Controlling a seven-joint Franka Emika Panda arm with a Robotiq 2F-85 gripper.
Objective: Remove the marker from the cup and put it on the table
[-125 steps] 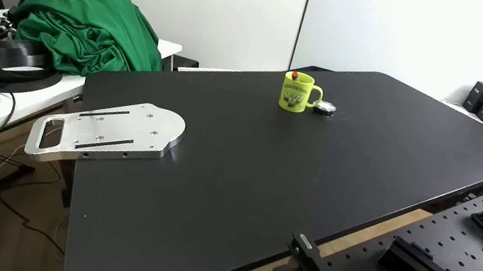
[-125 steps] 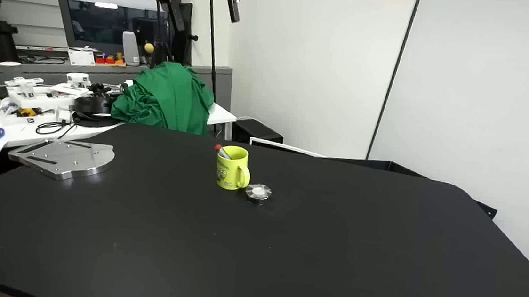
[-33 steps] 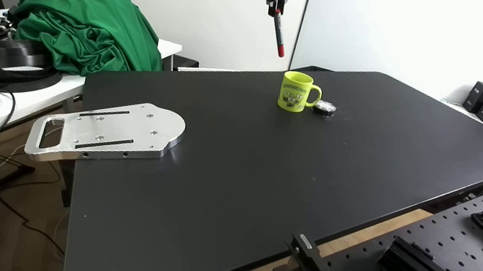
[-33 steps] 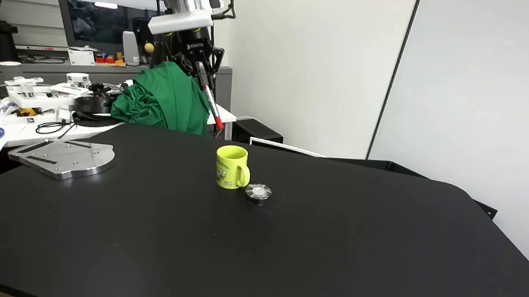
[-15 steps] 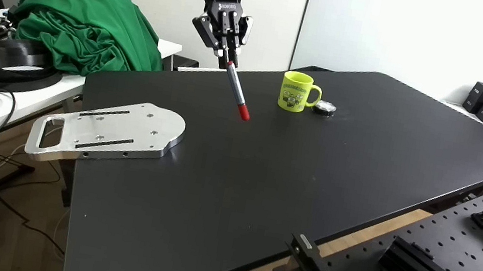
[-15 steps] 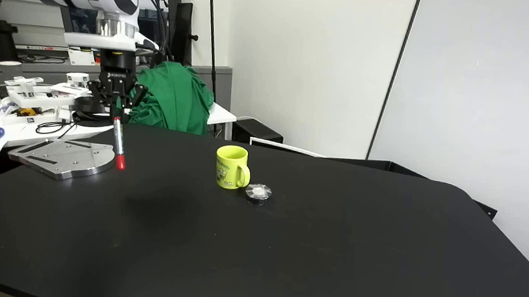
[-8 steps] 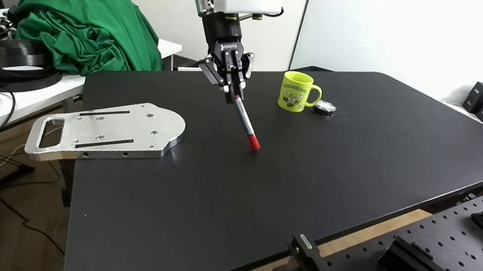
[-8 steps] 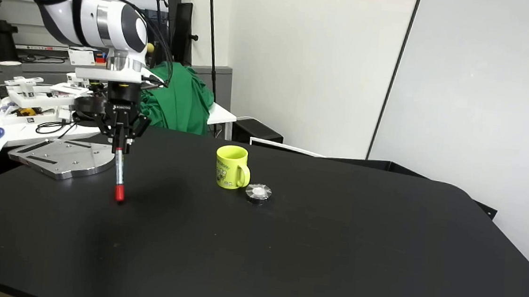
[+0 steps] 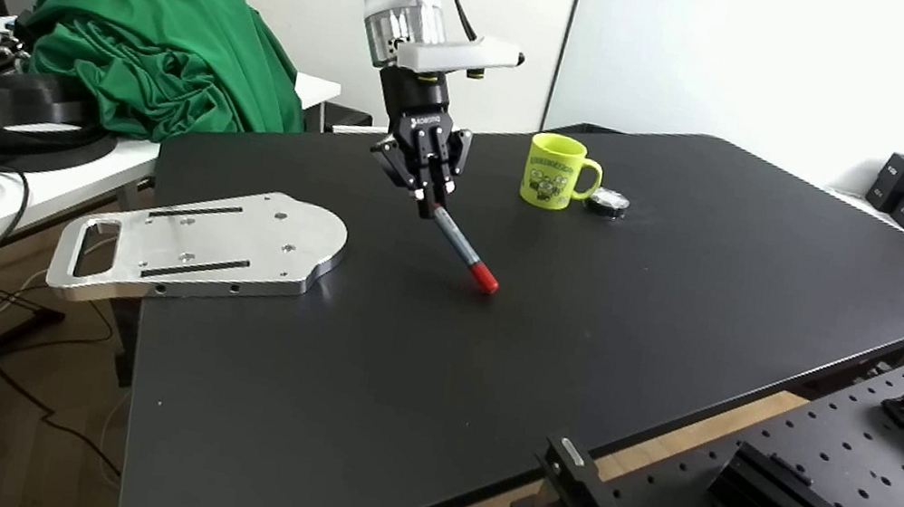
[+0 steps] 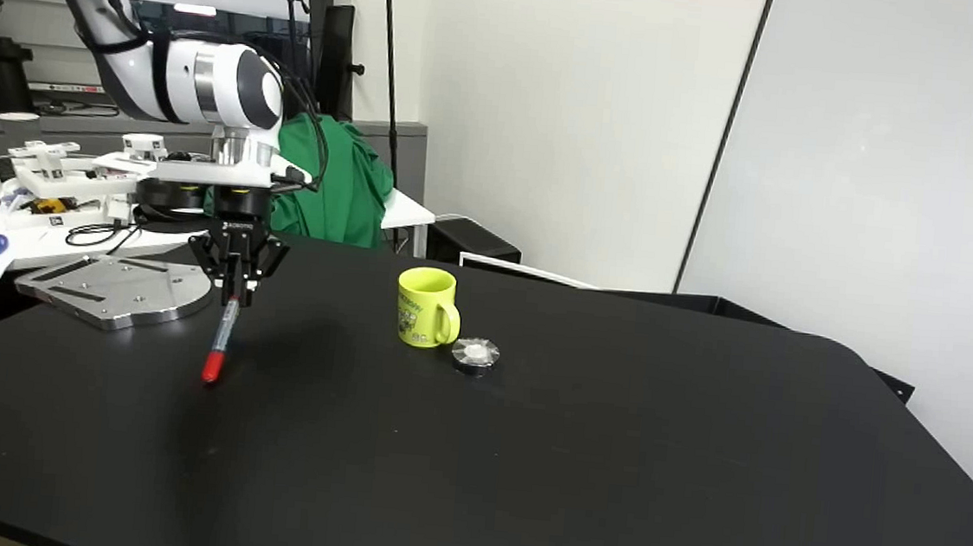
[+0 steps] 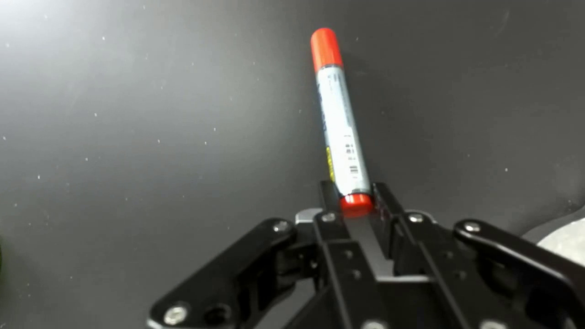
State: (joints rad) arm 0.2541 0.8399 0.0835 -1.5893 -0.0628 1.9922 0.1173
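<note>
My gripper (image 11: 352, 195) is shut on the red-bottomed end of the marker (image 11: 343, 123), a pale grey stick with a long red cap pointing away. In both exterior views the marker (image 9: 457, 238) slants down from the gripper (image 9: 430, 206), its cap low over the black table (image 9: 631, 338). The cap end seems to touch the surface, though the barrel is raised towards the fingers. The yellow-green cup (image 10: 422, 313) stands upright on the table, well apart from the gripper (image 10: 236, 295), with no marker showing above its rim.
Beside the cup's handle lies a small round black-and-white object (image 10: 475, 355). A silver metal plate (image 9: 234, 240) overhangs the table's edge near the gripper. Green cloth (image 9: 165, 49) is heaped on the white side desk behind. A perforated black platform (image 9: 818, 480) adjoins the table.
The marker stood in the cup at first; later it hung from my gripper in the air. Over the last second arm and marker came down, and the marker tilted flatter.
</note>
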